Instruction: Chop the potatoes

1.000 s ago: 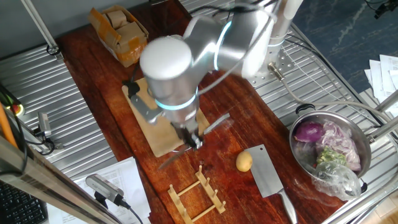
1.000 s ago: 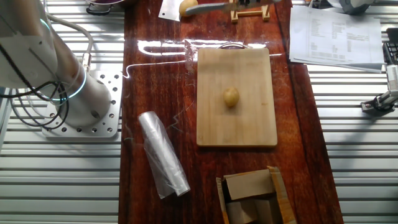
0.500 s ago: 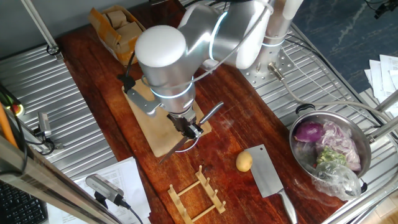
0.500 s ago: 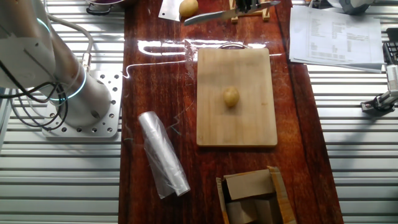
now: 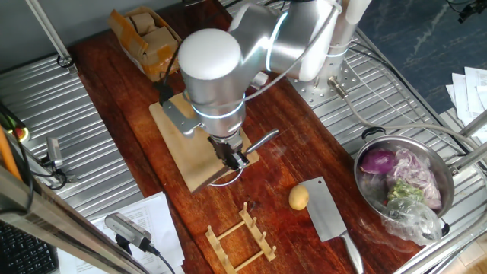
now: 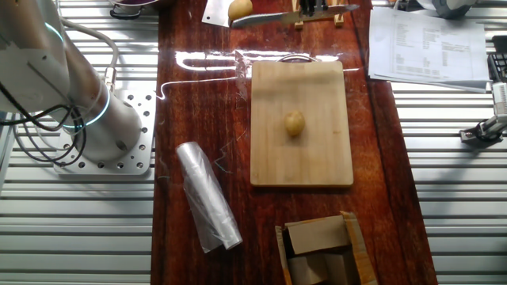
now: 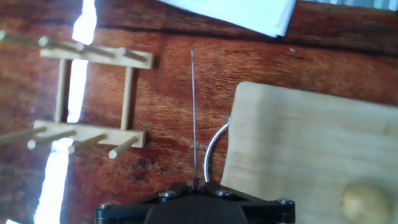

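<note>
Hand view: gripper [image 7: 194, 186] clamped on a knife [image 7: 193, 112], blade edge-on at centre; potato [image 7: 365, 204] on the board [image 7: 298, 149], lower right.

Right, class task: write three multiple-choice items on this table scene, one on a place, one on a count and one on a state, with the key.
1. Where does the silver rectangular cleaver lie?
A in a cardboard box
B on the dark wooden table, beside a small yellow-tan potato
C in a steel bowl

2. How many such potatoes show?
A one
B two
C four

3. The tool is:
A open and empty
B shut on a thin-bladed knife
C holding a potato

Key:
1 B, it rests on bare wood.
2 B, the second potato sits on the pale wooden cutting board.
3 B, the blade juts from it.
</note>
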